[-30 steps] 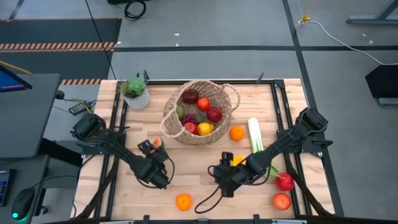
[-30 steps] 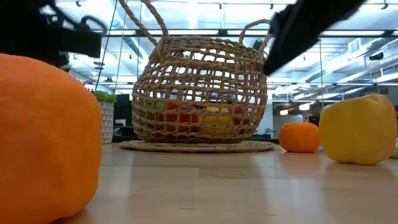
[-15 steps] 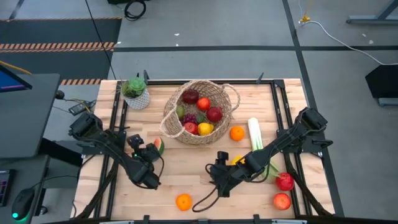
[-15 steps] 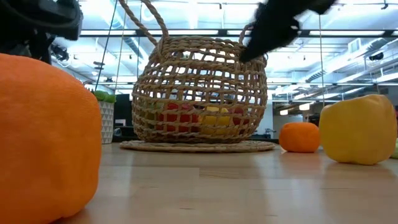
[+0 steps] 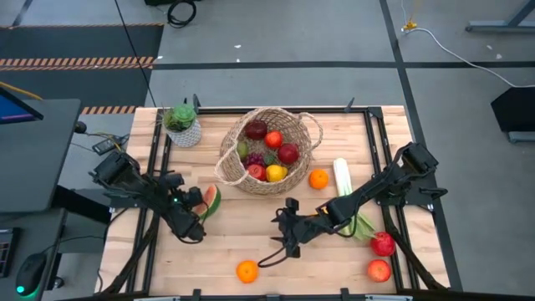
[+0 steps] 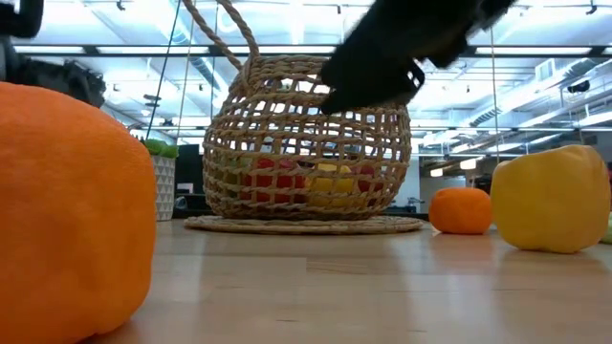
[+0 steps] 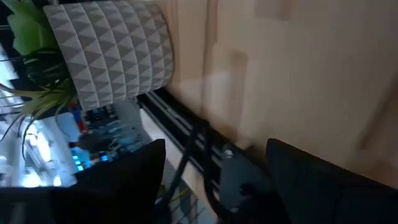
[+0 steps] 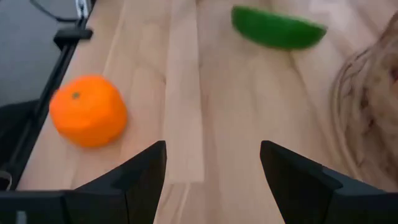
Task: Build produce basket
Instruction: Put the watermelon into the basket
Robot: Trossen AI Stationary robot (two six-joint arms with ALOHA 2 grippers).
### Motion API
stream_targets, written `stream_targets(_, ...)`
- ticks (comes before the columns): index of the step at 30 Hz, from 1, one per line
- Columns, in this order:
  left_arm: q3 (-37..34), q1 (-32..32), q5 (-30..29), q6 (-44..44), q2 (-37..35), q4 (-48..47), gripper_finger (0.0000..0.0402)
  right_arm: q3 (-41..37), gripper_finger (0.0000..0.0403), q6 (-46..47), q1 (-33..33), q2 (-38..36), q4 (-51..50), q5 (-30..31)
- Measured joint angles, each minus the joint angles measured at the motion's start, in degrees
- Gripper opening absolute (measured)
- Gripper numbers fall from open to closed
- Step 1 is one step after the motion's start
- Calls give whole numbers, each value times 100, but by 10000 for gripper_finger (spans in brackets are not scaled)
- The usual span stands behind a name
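Note:
The wicker basket [image 5: 269,150] [image 6: 306,143] stands far of the table's middle with several fruits inside. A watermelon slice [image 5: 211,201] [image 8: 278,28] lies on the table left of it. One orange [image 5: 247,271] [image 8: 88,111] [image 6: 67,210] sits near the front edge, another orange [image 5: 318,179] [image 6: 461,210] right of the basket. The leek [image 5: 343,180] lies by the right arm, and two red apples [image 5: 383,243] lie at the near right. A lemon [image 6: 553,199] shows in the low view. My left gripper [image 5: 177,202] [image 7: 211,180] is open just left of the slice. My right gripper [image 5: 280,226] [image 8: 211,180] is open above the table's middle, pointing left.
A white pot with a green plant [image 5: 181,125] [image 7: 112,56] stands at the far left corner. Black rails [image 5: 155,167] run along the table's left and right sides. A cable [image 5: 274,253] hangs below the right gripper. Bare wood lies between the near orange and the basket.
My left gripper has drawn back toward the table's left edge, away from the watermelon slice, and turned toward the plant pot; the slice now shows uncovered on the table. My right gripper has moved from above the lemon toward the table's left. The fruits have stayed put.

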Motion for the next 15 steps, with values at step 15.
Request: stream_targets(15, -381, 34, -613, 1150, -2, 2498, 288, -517, 266, -289, -296, 1059, 1899, -351)
